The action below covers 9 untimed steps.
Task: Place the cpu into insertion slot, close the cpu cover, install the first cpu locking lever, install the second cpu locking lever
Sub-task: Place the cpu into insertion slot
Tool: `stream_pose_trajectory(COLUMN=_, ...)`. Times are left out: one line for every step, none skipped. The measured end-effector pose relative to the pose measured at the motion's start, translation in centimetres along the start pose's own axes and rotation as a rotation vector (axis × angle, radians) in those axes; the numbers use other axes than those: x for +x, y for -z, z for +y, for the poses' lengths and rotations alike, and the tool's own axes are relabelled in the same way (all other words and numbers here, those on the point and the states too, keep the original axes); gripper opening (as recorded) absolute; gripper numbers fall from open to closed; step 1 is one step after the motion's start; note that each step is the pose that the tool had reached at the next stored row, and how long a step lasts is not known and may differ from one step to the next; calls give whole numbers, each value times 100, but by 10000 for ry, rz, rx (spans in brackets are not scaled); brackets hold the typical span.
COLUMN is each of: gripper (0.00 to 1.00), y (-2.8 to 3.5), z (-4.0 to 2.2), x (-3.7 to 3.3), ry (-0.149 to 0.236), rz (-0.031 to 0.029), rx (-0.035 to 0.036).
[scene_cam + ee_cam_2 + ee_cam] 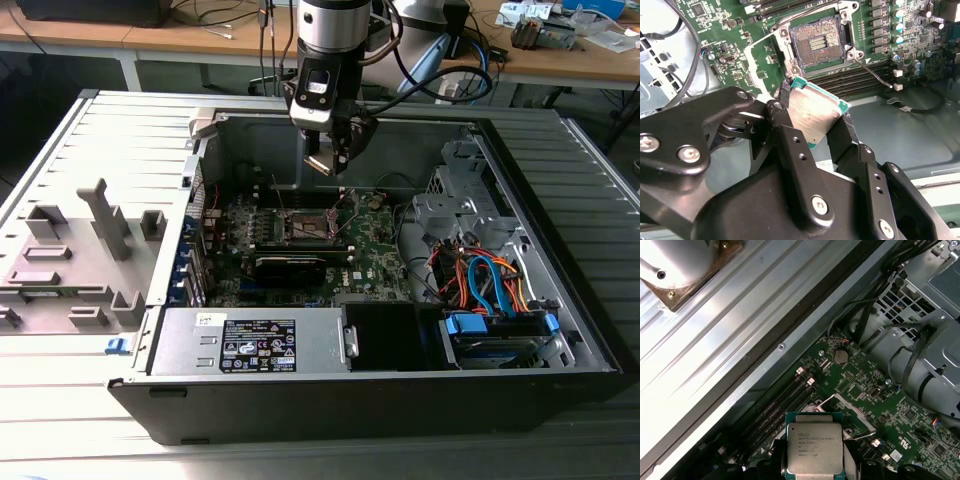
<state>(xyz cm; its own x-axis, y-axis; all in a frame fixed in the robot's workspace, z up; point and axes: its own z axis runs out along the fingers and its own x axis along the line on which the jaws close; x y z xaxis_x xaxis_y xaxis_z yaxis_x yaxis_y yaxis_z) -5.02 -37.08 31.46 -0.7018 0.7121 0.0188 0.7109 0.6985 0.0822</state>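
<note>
1. The pincer (333, 163) hangs over the open computer case (400, 385), up above the green motherboard (380, 250). The case itself lies on its side on the ribbed grey desk (60, 420).
2. It's clamped on the cpu (812, 112): in the second wrist view, one black finger sits on each of two opposite edges, and the chip is tilted with its silver lid showing.
3. So the cpu is up in the air, well clear of the board and not seated.
4. The insertion slot (817, 42) is wide open, with the brownish-gold contact field fully exposed.
5. The cpu cover (754, 56) looks flipped up off the slot, just beside it.
6. A thin metal lever (872, 71) sticks out from the slot's corner, across the memory slots.
</note>
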Motion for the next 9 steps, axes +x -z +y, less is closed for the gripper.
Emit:
stream_pose_trajectory(gripper=54, y=-1, z=0, x=0, ry=-41, rz=-3, rx=-2)
stream_pose_trajectory(gripper=54, y=0, z=0, x=0, ry=-94, rz=-7, rx=-3)
stream_pose_trajectory(gripper=54, y=-1, z=0, x=0, ry=-122, rz=-10, rx=-4)
stream_pose_trajectory(gripper=54, y=-1, z=0, x=0, ry=-130, rz=-11, rx=-4)
stream_pose_trajectory(gripper=54, y=-1, z=0, x=0, ry=-135, rz=-11, rx=-4)
stream_pose_trajectory(gripper=54, y=-1, z=0, x=0, ry=-143, rz=-11, rx=-4)
stream_pose_trajectory(gripper=54, y=-1, z=0, x=0, ry=-151, rz=-12, rx=-5)
stream_pose_trajectory(gripper=54, y=-1, z=0, x=0, ry=-159, rz=-13, rx=-4)
stream_pose_trajectory(gripper=54, y=-1, z=0, x=0, ry=-166, rz=-13, rx=-5)
